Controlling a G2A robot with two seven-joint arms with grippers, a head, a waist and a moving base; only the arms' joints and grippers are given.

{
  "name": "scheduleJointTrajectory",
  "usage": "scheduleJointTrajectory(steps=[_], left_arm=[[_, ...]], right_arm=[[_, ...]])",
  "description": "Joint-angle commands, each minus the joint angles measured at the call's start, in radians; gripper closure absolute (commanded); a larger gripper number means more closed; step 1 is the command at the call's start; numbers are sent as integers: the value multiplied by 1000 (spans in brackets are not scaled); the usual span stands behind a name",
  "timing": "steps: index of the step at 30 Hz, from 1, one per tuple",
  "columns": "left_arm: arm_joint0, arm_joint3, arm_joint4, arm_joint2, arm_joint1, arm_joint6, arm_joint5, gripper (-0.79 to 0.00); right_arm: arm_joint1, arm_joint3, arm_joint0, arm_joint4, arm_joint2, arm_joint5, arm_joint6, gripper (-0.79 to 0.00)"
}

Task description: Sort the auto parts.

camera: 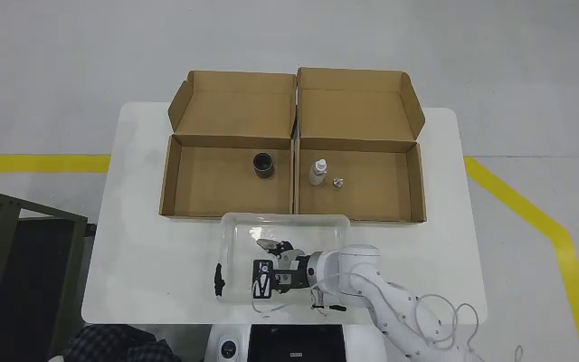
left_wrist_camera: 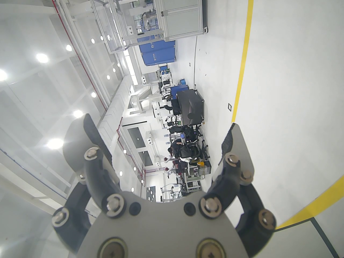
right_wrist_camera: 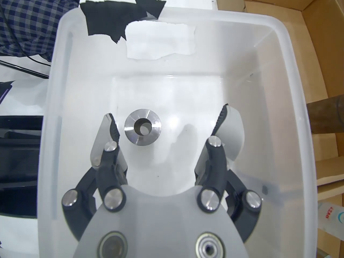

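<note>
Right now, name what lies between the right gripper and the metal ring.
Nothing: in the right wrist view, bare bin floor separates the right gripper from the metal ring.

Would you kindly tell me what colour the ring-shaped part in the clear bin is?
The ring-shaped part is shiny silver, clearest in the right wrist view.

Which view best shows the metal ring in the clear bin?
Right wrist view: the metal ring lies in the clear bin beside a finger of the open right gripper. Top view: the gripper hangs over that spot. Left wrist view faces the hall.
</note>
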Motion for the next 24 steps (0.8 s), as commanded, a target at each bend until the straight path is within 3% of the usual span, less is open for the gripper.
scheduleJointTrajectory(steps=[1,7,9,10,18,22,24], left_arm=[[0,0,0,0,0,0,0,-785],[0,0,0,0,0,0,0,-785],[0,0,0,0,0,0,0,-785],[0,0,0,0,0,0,0,-785],[0,0,0,0,0,0,0,-785],[0,0,0,0,0,0,0,-785],[0,0,0,0,0,0,0,-785]], right_arm=[[-2,11,8,4,-8,1,7,-594],[-7,49,32,21,-30,3,22,-533],[-9,62,39,28,-37,2,27,-459],[-10,67,42,32,-40,2,29,-379],[-12,86,58,62,-57,-12,56,-237],[-11,75,59,87,-55,-17,56,0],[-9,64,57,102,-50,-20,51,0]])
